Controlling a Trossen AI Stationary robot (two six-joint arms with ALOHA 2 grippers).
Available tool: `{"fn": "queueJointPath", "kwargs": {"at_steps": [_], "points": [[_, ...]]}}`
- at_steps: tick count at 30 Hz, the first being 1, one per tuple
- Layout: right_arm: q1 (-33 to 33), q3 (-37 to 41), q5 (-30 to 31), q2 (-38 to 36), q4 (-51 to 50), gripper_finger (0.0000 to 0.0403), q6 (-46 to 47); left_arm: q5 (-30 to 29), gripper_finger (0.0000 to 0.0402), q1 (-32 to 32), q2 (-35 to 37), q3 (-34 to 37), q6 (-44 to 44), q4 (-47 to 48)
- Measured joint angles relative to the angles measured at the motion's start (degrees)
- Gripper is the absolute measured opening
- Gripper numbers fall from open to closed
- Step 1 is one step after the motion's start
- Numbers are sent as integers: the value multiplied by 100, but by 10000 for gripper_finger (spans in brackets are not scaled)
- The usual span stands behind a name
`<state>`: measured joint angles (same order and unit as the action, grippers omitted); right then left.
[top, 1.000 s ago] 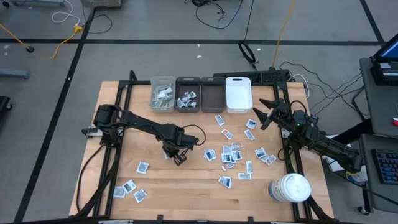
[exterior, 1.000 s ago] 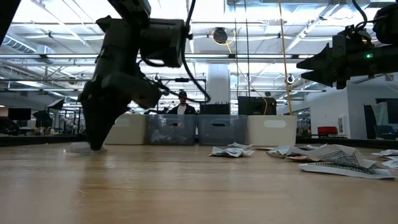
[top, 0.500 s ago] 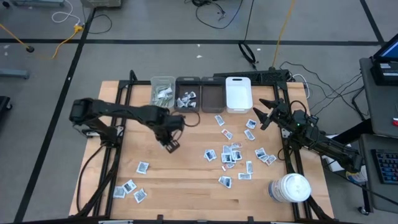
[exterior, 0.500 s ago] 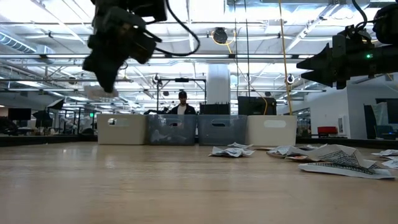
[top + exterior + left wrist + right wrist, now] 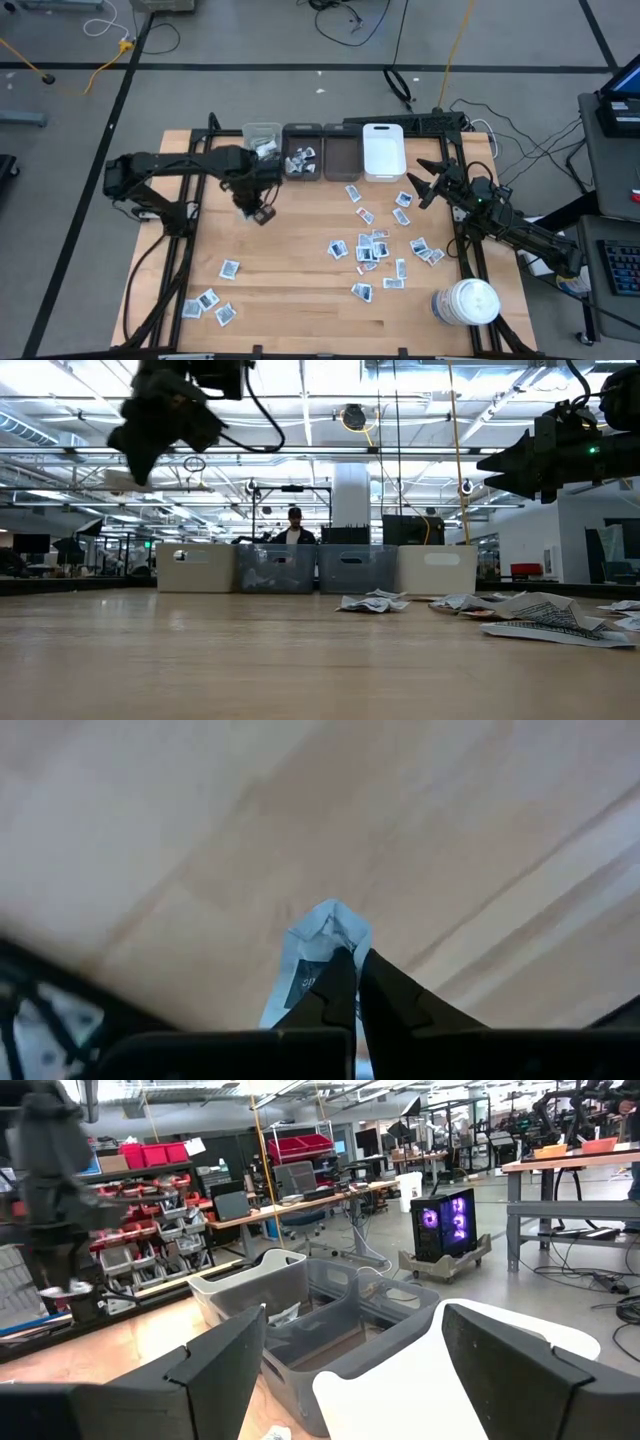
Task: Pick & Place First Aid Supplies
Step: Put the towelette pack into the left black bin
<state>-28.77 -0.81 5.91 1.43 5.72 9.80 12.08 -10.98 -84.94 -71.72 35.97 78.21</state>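
High view: the left gripper [image 5: 259, 212] hangs above the wooden table [image 5: 300, 290], just in front of the leftmost of four small bins [image 5: 262, 150] lined along the far edge. Left wrist view: its jaws are pressed together on a single white sachet [image 5: 318, 960] with dark print, pinched at its lower part so that the wrapper stands up past the fingertips [image 5: 340, 982], clear of the tabletop. Low view: the same gripper [image 5: 128, 468] rides high above the table, a pale sachet [image 5: 122, 480] showing at its tip. The remaining first aid supplies [image 5: 372, 248] lie scattered on the table's right half, with a smaller group [image 5: 212, 301] near the front left corner; more sachets sit in the two leftmost bins. The right gripper [image 5: 426, 182] waits near the table's right edge, raised, its jaws spread wide and holding nothing, as the right wrist view confirms [image 5: 350, 1370]. A large white jar [image 5: 466, 302] stands at the front right corner.
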Motion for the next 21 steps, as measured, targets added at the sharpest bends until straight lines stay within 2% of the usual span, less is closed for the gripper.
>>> {"fn": "queueJointPath", "kwargs": {"at_steps": [9, 21], "points": [[0, -1, 1, 0, 0, 297, 0, -5, 5, -1191, -1189, -1340, -600, 244], [0, 1, 0, 0, 0, 297, 0, -43, 4, -2071, -3235, -3981, -1623, 782]]}}
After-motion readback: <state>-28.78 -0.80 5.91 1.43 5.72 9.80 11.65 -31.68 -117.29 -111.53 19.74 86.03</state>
